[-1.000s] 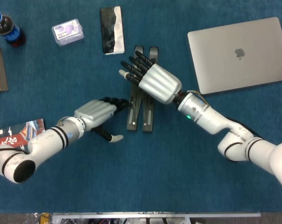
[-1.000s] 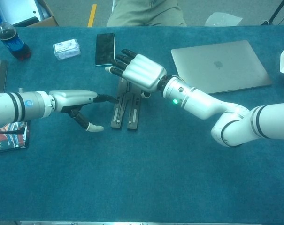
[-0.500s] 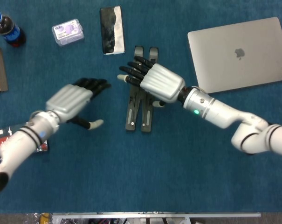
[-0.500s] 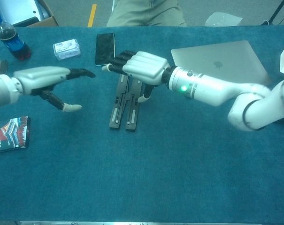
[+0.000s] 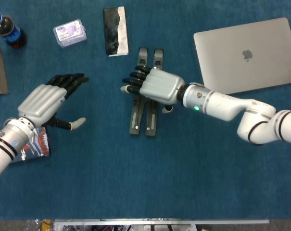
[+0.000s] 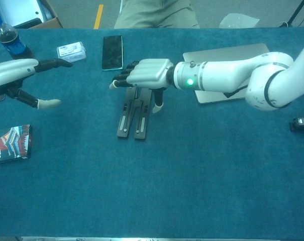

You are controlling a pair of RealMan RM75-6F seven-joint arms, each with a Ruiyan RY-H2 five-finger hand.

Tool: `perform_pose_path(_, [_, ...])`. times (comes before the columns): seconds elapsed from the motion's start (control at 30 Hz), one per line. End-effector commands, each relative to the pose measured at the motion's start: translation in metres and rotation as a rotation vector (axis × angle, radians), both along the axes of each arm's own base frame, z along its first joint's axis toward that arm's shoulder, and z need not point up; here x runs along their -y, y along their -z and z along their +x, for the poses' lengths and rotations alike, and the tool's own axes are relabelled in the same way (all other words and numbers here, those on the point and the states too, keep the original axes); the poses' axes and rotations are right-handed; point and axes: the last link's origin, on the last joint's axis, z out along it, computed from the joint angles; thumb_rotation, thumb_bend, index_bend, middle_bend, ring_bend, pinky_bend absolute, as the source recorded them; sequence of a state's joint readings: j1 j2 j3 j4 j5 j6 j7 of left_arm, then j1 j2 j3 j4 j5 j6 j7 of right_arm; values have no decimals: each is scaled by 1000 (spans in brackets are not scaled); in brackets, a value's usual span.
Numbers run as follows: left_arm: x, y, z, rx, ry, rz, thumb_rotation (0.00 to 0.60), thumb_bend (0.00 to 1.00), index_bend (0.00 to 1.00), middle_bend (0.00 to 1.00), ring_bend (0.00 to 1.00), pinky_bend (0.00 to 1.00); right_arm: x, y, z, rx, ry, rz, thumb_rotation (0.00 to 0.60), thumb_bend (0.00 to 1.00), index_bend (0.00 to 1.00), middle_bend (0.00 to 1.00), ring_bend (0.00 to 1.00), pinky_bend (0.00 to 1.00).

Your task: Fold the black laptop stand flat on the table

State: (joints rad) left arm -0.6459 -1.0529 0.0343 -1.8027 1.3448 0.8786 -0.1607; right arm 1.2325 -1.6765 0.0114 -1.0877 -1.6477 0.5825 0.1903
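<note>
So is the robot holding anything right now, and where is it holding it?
Nothing is held. The left hand is open, away from the laptop stand. The right hand is spread over the stand without gripping it.

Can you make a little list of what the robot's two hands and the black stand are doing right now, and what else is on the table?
stand: black laptop stand lies flat on the blue table
right hand: right hand over the stand's middle, fingers slightly curled, holding nothing visible
left hand: left hand off to the side, fingers spread, holding nothing
also there: silver laptop, phone, cola bottle, small clear box
</note>
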Motion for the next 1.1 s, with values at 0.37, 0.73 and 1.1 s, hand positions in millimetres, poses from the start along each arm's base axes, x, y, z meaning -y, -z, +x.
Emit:
perform_pose_path(0.37, [2, -6, -8, 21, -24, 13, 404, 280, 2, 22, 0, 39, -5, 14, 3, -99, -60, 17, 600, 0, 0, 58, 0, 33])
perform_pose_path(0.73, [4, -8, -11, 41, -34, 10, 405, 280, 2, 21, 0, 39, -10, 28, 2, -74, -51, 20, 600, 47, 0, 170, 0, 33])
perform_pose_path(1.1, [5, -7, -12, 52, -35, 2, 404, 280, 2, 20, 0, 39, -12, 30, -1, -32, -48, 15, 600, 92, 69, 298, 10, 33])
